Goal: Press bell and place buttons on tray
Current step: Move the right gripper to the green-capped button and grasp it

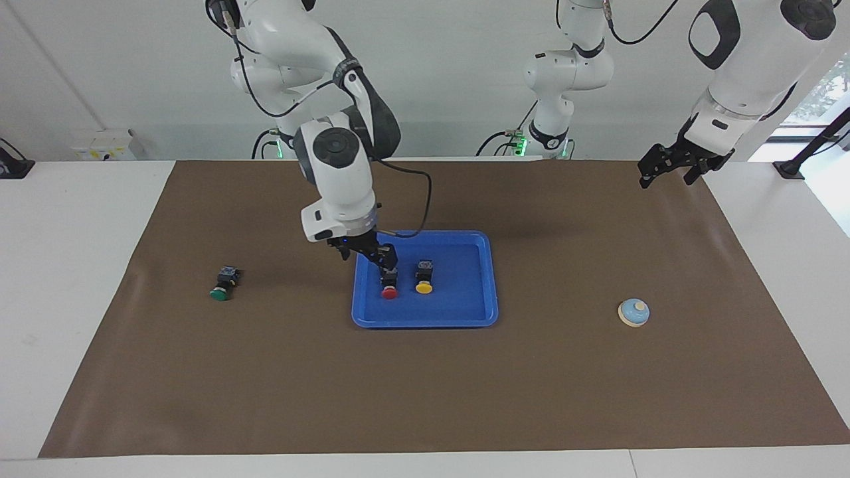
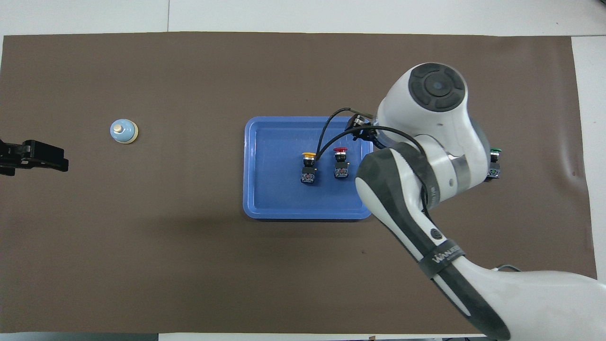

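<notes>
The blue tray [image 1: 465, 312] lies mid-table and shows in the overhead view [image 2: 265, 199]. A red button [image 1: 389, 287] and a yellow button [image 1: 424, 279] stand in it side by side, also seen from above as red [image 2: 340, 163] and yellow [image 2: 308, 166]. My right gripper [image 1: 367, 255] hangs open just over the tray's edge beside the red button, not holding it. The green button [image 1: 223, 283] lies on the mat toward the right arm's end, partly hidden in the overhead view [image 2: 494, 163]. The bell [image 1: 633, 312] [image 2: 123, 130] sits toward the left arm's end. My left gripper [image 1: 667, 178] [image 2: 33, 158] waits, open and empty.
A brown mat [image 1: 425, 398] covers the table, with white table margins around it. The right arm's elbow and forearm [image 2: 426, 189] reach over the mat between the tray and the green button.
</notes>
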Tool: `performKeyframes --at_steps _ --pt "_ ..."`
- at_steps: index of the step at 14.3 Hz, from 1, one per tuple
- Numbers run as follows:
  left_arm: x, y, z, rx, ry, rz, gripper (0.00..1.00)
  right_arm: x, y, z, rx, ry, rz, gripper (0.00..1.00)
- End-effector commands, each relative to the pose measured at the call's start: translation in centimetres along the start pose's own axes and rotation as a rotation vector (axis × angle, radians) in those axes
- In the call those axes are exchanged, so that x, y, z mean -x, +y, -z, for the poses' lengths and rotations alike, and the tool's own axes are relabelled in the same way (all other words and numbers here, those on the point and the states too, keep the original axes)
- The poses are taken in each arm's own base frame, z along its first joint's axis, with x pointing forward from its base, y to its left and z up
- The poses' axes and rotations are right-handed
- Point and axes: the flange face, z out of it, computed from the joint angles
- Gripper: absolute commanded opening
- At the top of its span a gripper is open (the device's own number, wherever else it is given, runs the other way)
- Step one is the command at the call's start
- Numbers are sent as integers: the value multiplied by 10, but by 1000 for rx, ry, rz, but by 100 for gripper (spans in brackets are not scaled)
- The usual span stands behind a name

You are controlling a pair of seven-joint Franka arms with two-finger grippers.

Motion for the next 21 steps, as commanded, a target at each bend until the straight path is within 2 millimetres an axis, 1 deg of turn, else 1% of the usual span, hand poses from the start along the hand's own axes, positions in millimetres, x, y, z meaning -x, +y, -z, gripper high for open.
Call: performKeyframes --at_steps 1,2,3,5,6,8,9,10,11,13,16,18,21 --pt "0 -2 4 15 14 -9 100 -27 71 -2 20 -31 100 100" --pt "0 -1 4 15 14 -10 100 -37 93 -3 20 -34 131 100" --pt "0 -2 4 15 14 -9 100 -46 116 -10 21 -40 144 100" --pt "0 -2 4 15 14 -9 100 -56 161 -25 51 -30 167 100" --pt "0 -2 4 15 14 -9 100 -58 179 -34 47 -15 171 100" --pt "0 -2 4 15 14 -9 100 -56 210 -60 26 53 158 100" --pt "0 -2 4 15 14 -9 100 -51 228 -78 19 75 165 100" --pt "0 -1 4 15 14 -10 100 -49 237 -88 13 102 170 100" --pt "0 -1 4 15 14 -10 100 -47 239 -95 10 106 170 100" --pt "0 -2 4 15 14 -9 100 -52 254 -108 8 105 156 100" --pt "0 -1 4 15 14 -10 100 -45 260 -124 4 121 170 100" --pt "0 -2 4 15 14 -9 100 -45 271 -137 0 129 159 100" --pt "0 -1 4 15 14 -10 100 -43 272 -142 -2 137 169 100"
